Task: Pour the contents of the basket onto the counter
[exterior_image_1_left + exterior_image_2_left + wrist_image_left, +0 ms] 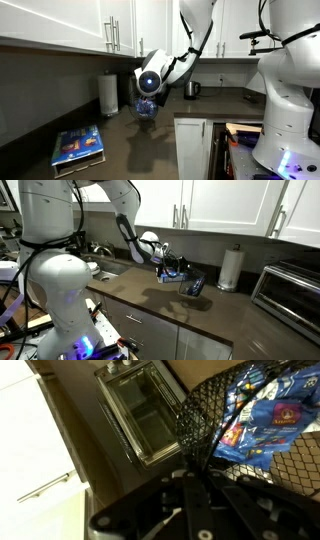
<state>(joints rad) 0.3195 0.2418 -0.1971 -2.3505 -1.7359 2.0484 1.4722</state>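
The pincer (197, 450) is clamped on the rim of the basket (215, 405), holding it above the tabletop (200, 315) (blue packets (262, 415) inside), near the paper roll (231, 268).

Wrist view: basket (205, 420) cut off at top, right edges; contents (262, 410) partly cropped, count unclear.

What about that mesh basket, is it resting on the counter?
No, the tool holds the basket in the air, clear of the counter, with its shadow below.
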